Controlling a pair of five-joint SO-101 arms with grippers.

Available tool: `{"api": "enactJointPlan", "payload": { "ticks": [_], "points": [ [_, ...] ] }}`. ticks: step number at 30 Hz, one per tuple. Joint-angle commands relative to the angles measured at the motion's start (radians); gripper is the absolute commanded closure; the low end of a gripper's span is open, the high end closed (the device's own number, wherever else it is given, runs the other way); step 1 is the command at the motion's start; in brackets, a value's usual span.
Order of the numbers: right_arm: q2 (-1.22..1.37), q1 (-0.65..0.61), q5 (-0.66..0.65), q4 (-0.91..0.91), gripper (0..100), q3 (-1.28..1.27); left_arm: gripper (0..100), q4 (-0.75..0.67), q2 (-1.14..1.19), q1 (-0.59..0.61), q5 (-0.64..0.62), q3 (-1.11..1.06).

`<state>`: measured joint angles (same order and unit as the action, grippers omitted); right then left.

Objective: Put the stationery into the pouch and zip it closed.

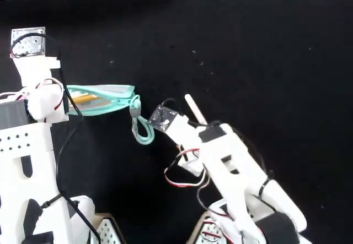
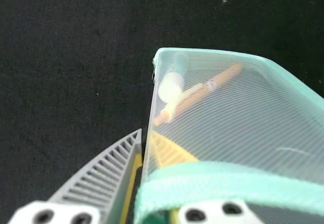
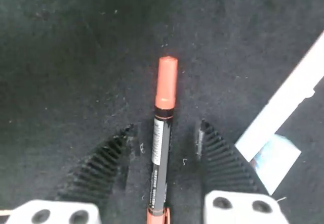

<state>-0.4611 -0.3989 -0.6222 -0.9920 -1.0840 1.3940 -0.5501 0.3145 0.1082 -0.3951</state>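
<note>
The pouch [image 1: 105, 102] is clear ribbed plastic with a teal edge, and its teal strap loop [image 1: 142, 129] trails on the black cloth. My left gripper [image 2: 148, 145] is shut on the pouch [image 2: 238, 128] at its teal rim. An orange pencil [image 2: 202, 90], a white piece and something yellow lie inside. My right gripper [image 3: 166, 128] stands open, low over the cloth. A marker [image 3: 163, 128] with an orange-red cap and black barrel lies between its fingers. The right arm [image 1: 220, 150] sits just right of the strap loop.
A white pen [image 1: 193, 107] lies on the cloth beside the right gripper, and it appears as the white pen [image 3: 283, 107] with a bluish tag in the right wrist view. The black cloth [image 1: 248, 51] stretches open to the far side and right.
</note>
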Motion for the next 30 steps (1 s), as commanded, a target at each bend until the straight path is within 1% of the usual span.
{"api": "enactJointPlan", "payload": {
  "ticks": [1,4,11,13,15,17,20,21,22,26,30],
  "points": [
    [0.051,-0.015,-0.003,-0.008,81.1,0.099,97,-0.012,0.02,0.012,-0.002,-0.03],
    [0.125,-0.02,-0.002,-0.006,81.1,0.145,97,-0.012,0.02,0.013,-0.002,-0.03],
    [0.317,-0.095,-0.002,0.034,81.1,0.219,97,-0.012,0.02,0.013,-0.002,-0.03],
    [0.36,-0.095,-0.002,0.069,81.1,0.232,97,-0.012,0.02,0.013,0.0,-0.03],
    [0.386,-0.092,-0.002,0.068,81.2,0.254,97,-0.012,0.02,0.013,0.002,-0.03],
    [0.395,-0.091,-0.002,0.058,85.6,0.263,97,-0.012,0.02,0.013,0.002,-0.03],
    [0.395,-0.089,-0.002,0.061,99.3,0.268,97,-0.012,0.02,0.013,0.002,-0.03],
    [0.395,-0.089,0.0,0.061,97.5,0.268,97,-0.012,0.02,0.013,0.002,-0.03],
    [0.395,-0.089,0.0,0.058,98.4,0.268,97,-0.012,0.02,0.015,0.002,-0.03],
    [0.305,-0.087,0.0,0.051,98.6,0.255,97,-0.012,0.02,0.015,0.002,-0.03],
    [0.033,-0.048,0.0,-0.049,98.6,0.246,97,-0.012,0.02,0.015,0.002,-0.03]
  ]
}}
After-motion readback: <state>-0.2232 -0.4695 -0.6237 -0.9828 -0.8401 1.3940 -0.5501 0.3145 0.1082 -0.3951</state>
